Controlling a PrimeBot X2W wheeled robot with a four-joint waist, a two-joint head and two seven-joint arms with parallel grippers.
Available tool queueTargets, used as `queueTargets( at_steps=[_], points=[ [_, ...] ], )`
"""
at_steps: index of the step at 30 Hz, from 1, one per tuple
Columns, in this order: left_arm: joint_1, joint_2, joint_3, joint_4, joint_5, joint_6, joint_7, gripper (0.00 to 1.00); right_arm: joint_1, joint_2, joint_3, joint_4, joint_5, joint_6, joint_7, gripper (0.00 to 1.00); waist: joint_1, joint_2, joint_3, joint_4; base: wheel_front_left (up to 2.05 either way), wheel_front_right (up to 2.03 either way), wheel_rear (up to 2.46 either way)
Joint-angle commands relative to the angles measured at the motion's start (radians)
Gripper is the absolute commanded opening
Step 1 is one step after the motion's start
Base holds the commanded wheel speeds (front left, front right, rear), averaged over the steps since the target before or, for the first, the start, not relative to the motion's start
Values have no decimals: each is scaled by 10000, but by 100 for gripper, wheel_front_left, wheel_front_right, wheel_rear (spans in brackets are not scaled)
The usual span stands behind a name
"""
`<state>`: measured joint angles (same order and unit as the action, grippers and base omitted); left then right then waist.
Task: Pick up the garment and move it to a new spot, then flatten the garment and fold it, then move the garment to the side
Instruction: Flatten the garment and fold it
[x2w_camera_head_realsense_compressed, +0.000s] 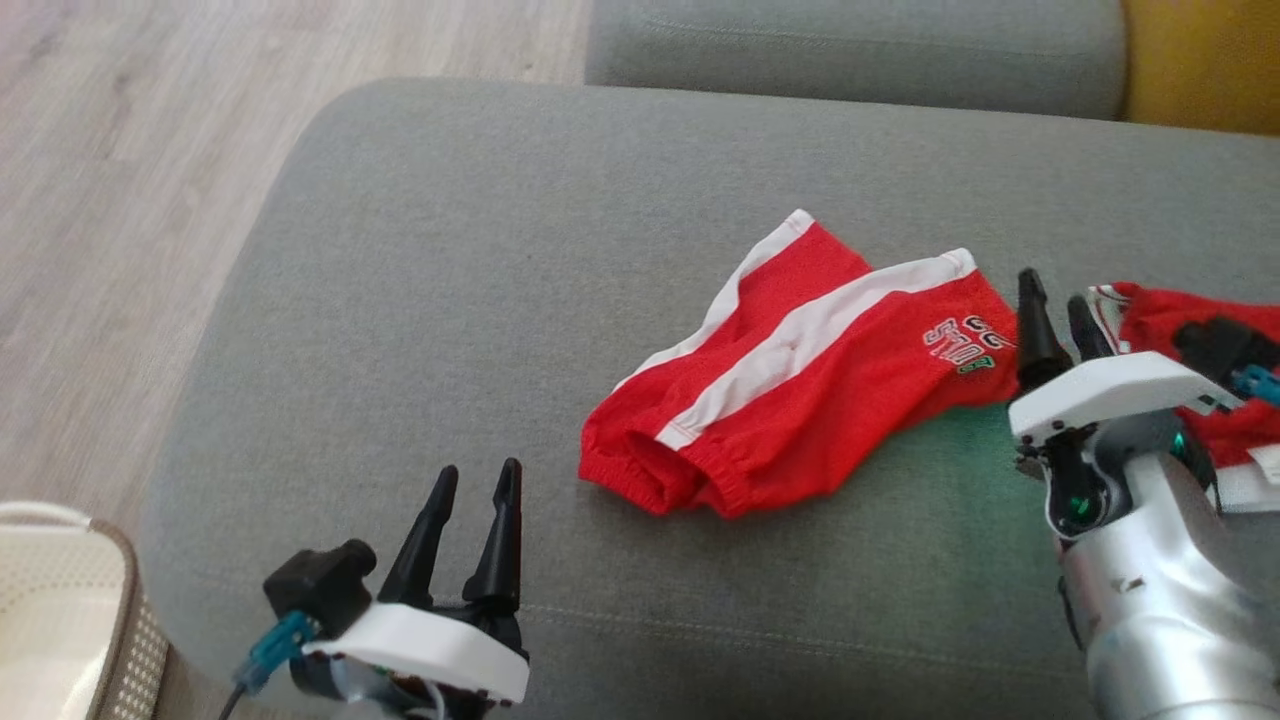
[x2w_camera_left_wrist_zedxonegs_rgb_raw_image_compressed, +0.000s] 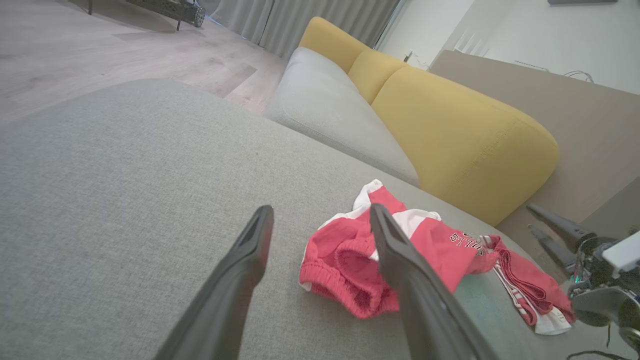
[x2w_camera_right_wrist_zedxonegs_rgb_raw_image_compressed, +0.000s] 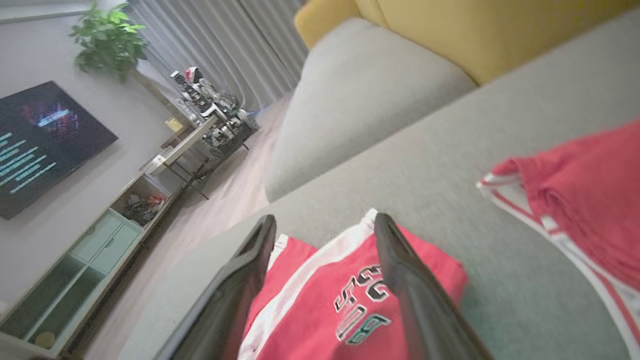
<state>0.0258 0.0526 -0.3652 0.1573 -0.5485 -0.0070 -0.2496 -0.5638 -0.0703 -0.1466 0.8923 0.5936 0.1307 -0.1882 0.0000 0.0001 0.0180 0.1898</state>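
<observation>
The garment, red shorts (x2w_camera_head_realsense_compressed: 800, 380) with white stripes and lettering, lies crumpled on the grey sofa cushion (x2w_camera_head_realsense_compressed: 420, 280). My right gripper (x2w_camera_head_realsense_compressed: 1055, 300) stands open just above the shorts' right, lettered end, holding nothing. In the right wrist view its fingers (x2w_camera_right_wrist_zedxonegs_rgb_raw_image_compressed: 400, 270) straddle the lettering on the shorts (x2w_camera_right_wrist_zedxonegs_rgb_raw_image_compressed: 325, 300), with the gripper (x2w_camera_right_wrist_zedxonegs_rgb_raw_image_compressed: 325, 222) open. My left gripper (x2w_camera_head_realsense_compressed: 480, 470) is open near the cushion's front edge, left of the waistband and apart from it. From the left wrist view the shorts (x2w_camera_left_wrist_zedxonegs_rgb_raw_image_compressed: 340, 250) lie just beyond that gripper (x2w_camera_left_wrist_zedxonegs_rgb_raw_image_compressed: 320, 212), and the right gripper (x2w_camera_left_wrist_zedxonegs_rgb_raw_image_compressed: 535, 218) shows at the far right.
A second red and white garment (x2w_camera_head_realsense_compressed: 1180, 330) lies on the cushion right of my right gripper. A pale basket (x2w_camera_head_realsense_compressed: 60, 600) stands on the floor at the lower left. Another grey cushion (x2w_camera_head_realsense_compressed: 850, 40) and a yellow backrest (x2w_camera_left_wrist_zedxonegs_rgb_raw_image_compressed: 450, 125) lie behind. Wooden floor (x2w_camera_head_realsense_compressed: 120, 150) borders the left.
</observation>
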Motion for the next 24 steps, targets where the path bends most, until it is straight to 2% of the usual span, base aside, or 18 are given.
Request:
queueTargets(
  at_steps=[1, 13, 20, 24],
  points=[
    [-165, -24, 407, -425, -18, 51, -122, 100, 155, 18, 421, -637, -270, 0, -149, 100, 0, -1, -106, -189, 0, 0, 0],
    [-245, -24, 758, -687, -199, 108, -122, 100, 3731, 195, 2347, -5824, -1351, 0, -549, 100, 0, -1, -35, -1484, 0, 0, 0],
    [-591, -24, 914, -536, -63, -51, -122, 100, 4138, 198, 2427, -7189, -1580, 0, -545, 100, 0, -1, 354, -2142, 0, 0, 0],
    [-1362, 84, 565, 389, 498, -178, -15, 100, 4138, 199, 2513, -7639, -1727, 0, -385, 100, 0, -1, 817, -2567, 0, 0, 0]
  ],
)
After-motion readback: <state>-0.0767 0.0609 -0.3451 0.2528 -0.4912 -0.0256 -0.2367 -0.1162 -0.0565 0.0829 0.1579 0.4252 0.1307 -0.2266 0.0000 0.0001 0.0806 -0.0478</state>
